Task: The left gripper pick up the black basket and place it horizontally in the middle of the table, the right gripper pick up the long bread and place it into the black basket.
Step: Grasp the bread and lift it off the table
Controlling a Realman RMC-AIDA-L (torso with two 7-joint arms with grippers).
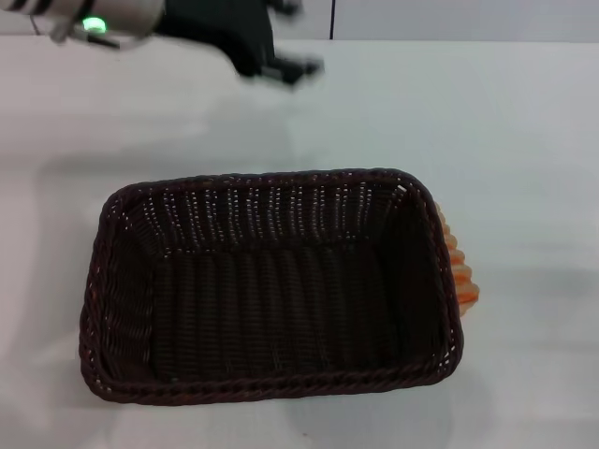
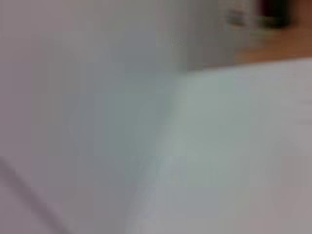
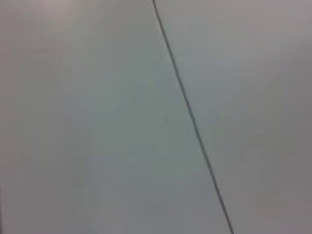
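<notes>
1. The table (image 1: 524, 122) is plain, smooth and white, and it fills nearly the whole head view; a pale wall runs along its far edge.
2. The left wrist view shows only a blur of white surface, with a brownish strip and something dark at one corner, too soft to name.
3. The right wrist view shows a pale flat surface crossed by one thin dark line.
4. I can read no writing, brand or label anywhere.
5. The left gripper (image 1: 290, 67) sits at the far side of the table, up above the surface and well apart from the basket, on a silver arm with its green ring light (image 1: 92, 24) glowing.
6. Its dark fingers are smeared, but they are released; nothing shows in them.
7. The black basket (image 1: 122, 281) rests on the table with its long side across the view, upright, nothing inside.
8. The long bread (image 1: 462, 273) lies outside the basket, tucked against its right wall, only orange and tan ridges peeking past the rim.
9. The right gripper appears in no view.
</notes>
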